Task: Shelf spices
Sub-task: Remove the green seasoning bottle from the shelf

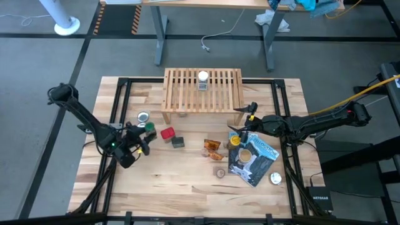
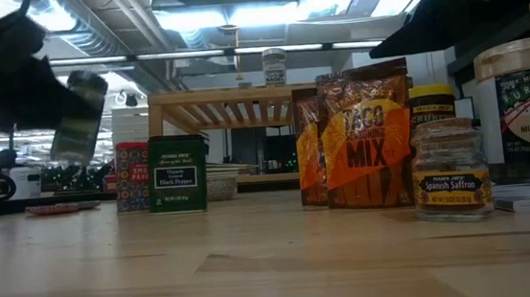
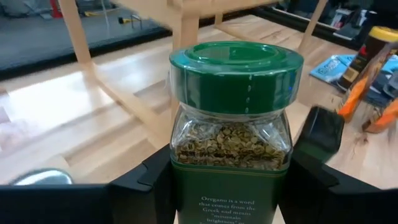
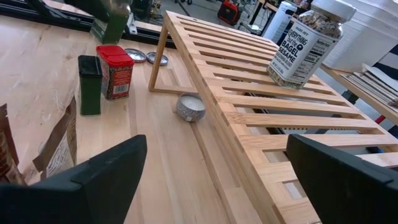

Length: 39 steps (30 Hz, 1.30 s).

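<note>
Left tool (image 1: 140,139) pinches my green-capped jar (image 3: 233,130), lifted off the worktop (image 1: 187,181) left of the shelf (image 1: 203,94). Red jar (image 1: 167,133) and dark tin (image 1: 179,142) lie right of the jar, silver discs (image 1: 143,117) behind it to the left. Right tool (image 1: 242,119) spread wide by the shelf's right end. A white-capped jar (image 1: 203,79) stands on the slats. Jar's base hidden.

The slatted top of the shelf (image 1: 203,90) is bare on both sides of a single white-capped jar (image 1: 202,79) standing near its back middle, leaving room to set down to the left or right of it. In front of the shelf, the approach is obstructed by a red tin (image 1: 167,133), a dark square tin (image 1: 179,142), orange packets (image 1: 213,149) and a yellow-capped jar (image 1: 235,140) grouped across the middle of the tabletop (image 1: 181,187). The near strip of the tabletop offers free passage.
</note>
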{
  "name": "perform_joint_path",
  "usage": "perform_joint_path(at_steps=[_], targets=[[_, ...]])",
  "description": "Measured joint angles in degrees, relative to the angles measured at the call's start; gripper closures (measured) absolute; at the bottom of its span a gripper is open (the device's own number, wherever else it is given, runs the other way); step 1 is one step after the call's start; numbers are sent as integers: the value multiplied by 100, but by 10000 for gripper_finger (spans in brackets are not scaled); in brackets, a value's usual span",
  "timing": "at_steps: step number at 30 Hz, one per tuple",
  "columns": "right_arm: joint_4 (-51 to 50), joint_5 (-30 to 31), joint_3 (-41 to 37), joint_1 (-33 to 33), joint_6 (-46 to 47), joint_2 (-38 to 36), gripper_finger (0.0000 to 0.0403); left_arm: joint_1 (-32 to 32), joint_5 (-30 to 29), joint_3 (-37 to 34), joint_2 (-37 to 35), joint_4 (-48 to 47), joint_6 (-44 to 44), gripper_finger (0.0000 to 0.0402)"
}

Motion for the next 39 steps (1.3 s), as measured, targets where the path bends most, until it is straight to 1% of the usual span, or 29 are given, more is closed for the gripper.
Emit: perform_joint_path(at_steps=[7,11,16,21,29,34,39], targets=[[-2,-1,0,-2,-1,-1,10,-193,-172,-694,161,1310,206,209],[0,-2,0,0,0,-2,10,-192,-193,-925,309,1780,432,209],[0,-2,0,0,0,-1,10,-190,-202,-1117,494,2081,414,209],[0,-2,0,-2,-2,-1,10,-188,-204,-1194,653,2142,266,208],[0,-2,0,0,-2,-2,10,-188,-200,-1405,1157,3130,421,207],[-2,-2,0,-1,0,0,10,-188,-214,-1407,1495,3374,433,206],[-2,-2,0,-1,0,-2,10,-188,-318,-1405,1647,3419,277,202]])
